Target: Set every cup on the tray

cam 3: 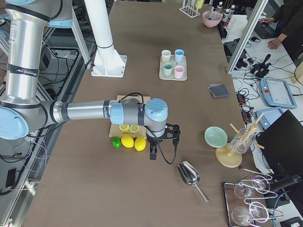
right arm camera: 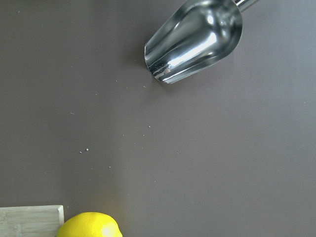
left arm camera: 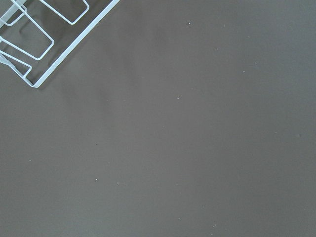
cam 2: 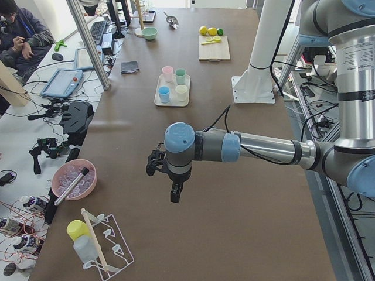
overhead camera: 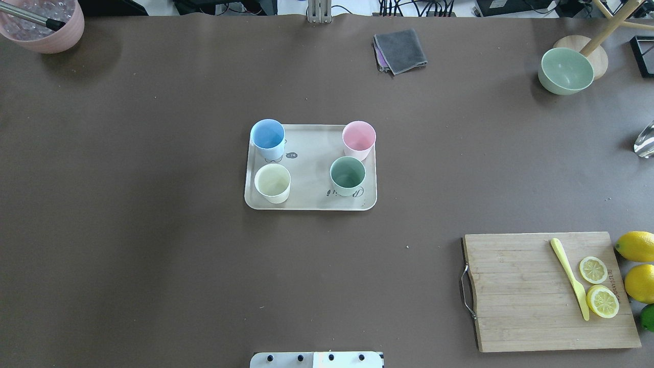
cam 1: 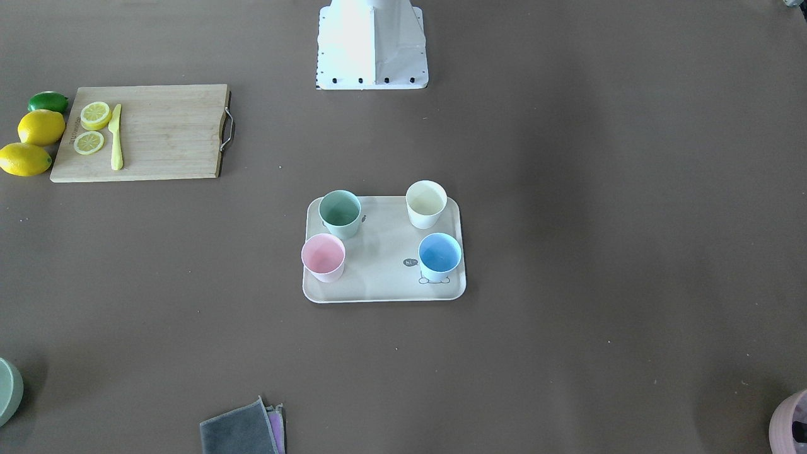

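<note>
The brown surface (overhead camera: 153, 255) carries the beige tray (overhead camera: 311, 168) at the centre of the overhead frame. On it stand upright the blue cup (overhead camera: 267, 137) upper left, the pink cup (overhead camera: 358, 138) upper right, the cream cup (overhead camera: 272, 182) lower left and the green cup (overhead camera: 347, 175) lower right. In the side views the left claw (cam 2: 174, 196) hangs over bare surface and the right claw (cam 3: 153, 153) hangs beside the lemons (cam 3: 128, 140), both well apart from the tray higher in the frame; whether either is wide or narrow, I cannot tell.

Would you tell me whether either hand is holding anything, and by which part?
Nothing appears held: the left hand and right hand hang bare; four cups stand on the tray.
</note>
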{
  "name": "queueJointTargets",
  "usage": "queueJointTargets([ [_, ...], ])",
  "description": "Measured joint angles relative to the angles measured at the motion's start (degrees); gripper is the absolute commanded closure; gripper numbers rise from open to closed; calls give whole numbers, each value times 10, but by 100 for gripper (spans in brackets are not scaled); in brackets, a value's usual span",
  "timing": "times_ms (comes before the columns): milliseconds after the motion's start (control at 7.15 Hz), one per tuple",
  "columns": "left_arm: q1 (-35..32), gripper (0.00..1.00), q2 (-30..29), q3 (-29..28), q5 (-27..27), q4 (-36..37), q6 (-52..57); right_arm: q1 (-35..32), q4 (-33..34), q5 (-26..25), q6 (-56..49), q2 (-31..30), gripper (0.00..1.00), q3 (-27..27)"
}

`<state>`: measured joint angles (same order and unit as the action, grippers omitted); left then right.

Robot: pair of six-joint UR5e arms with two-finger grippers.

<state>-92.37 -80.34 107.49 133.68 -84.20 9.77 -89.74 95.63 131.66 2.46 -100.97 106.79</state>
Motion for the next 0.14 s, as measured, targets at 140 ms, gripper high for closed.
queueJointTargets([
  [140,0,2,0,0,0,0,0,0,0,0,0,0,0,0],
])
